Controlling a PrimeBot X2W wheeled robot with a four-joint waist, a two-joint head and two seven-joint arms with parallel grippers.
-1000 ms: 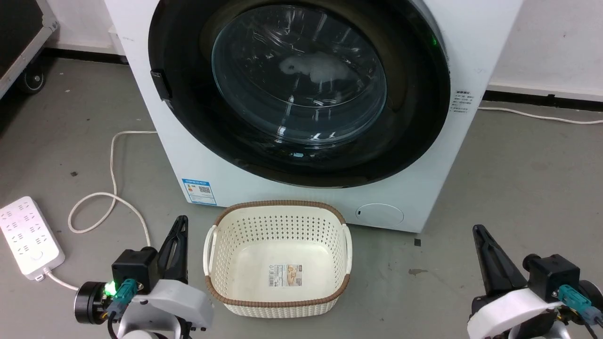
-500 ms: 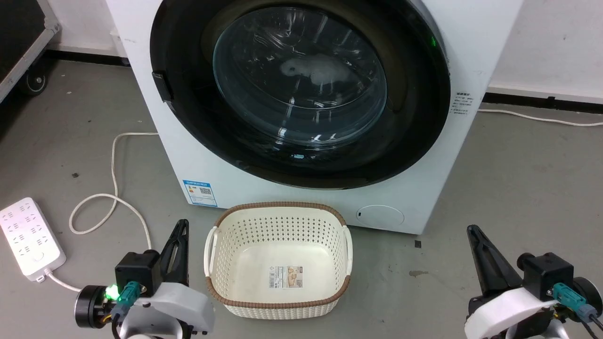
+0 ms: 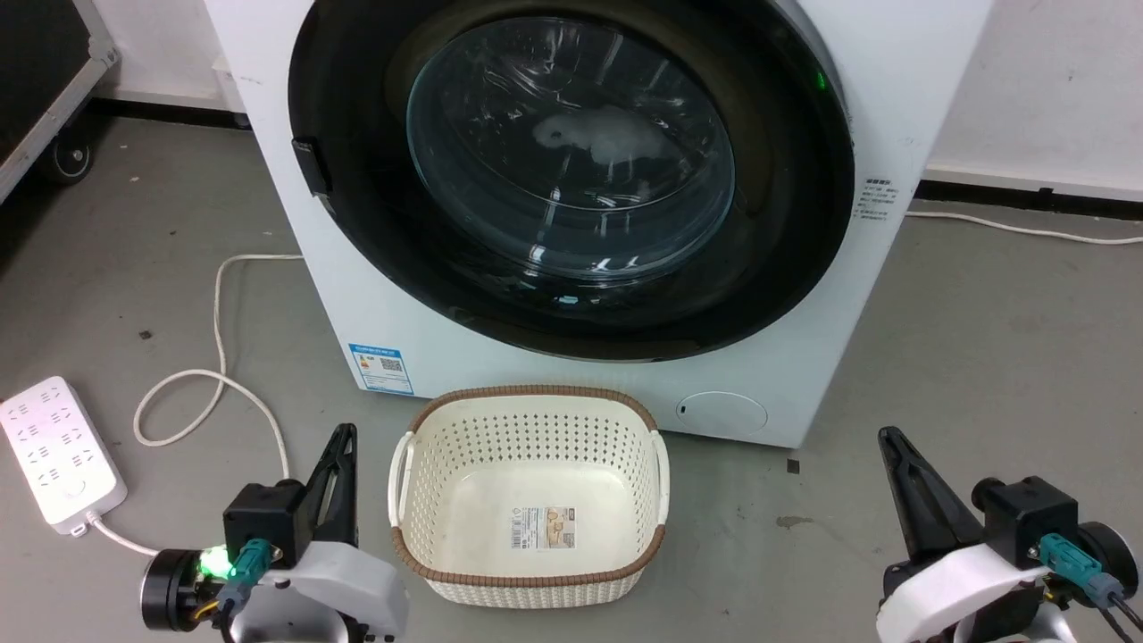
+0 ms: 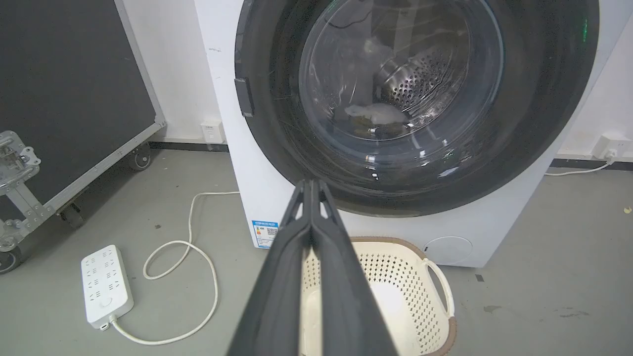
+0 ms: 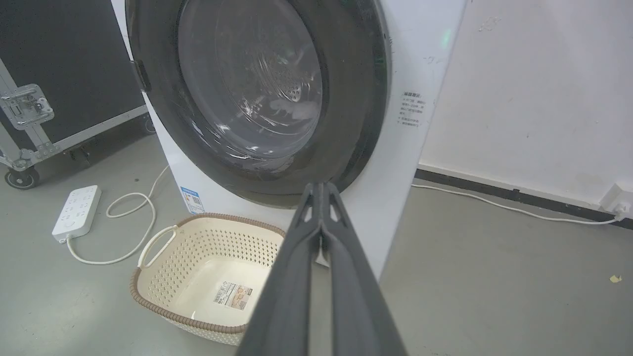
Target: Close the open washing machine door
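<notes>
- Low at the left, left gripper: fingers pressed together, nothing held, pointing up toward the machine.
- Low at the right, right gripper: likewise pinched closed and empty.
- Between the two, on the floor: empty basket, just before the white machine.
- Beyond the basket, above and well apart from both sets of fingertips: washing machine door, flat against the white front, no gap seen at its rim.
- Seems done, or nearly so; cannot tell whether latched. At most, a firm press near the black tab on the door's left edge left to do.
</notes>
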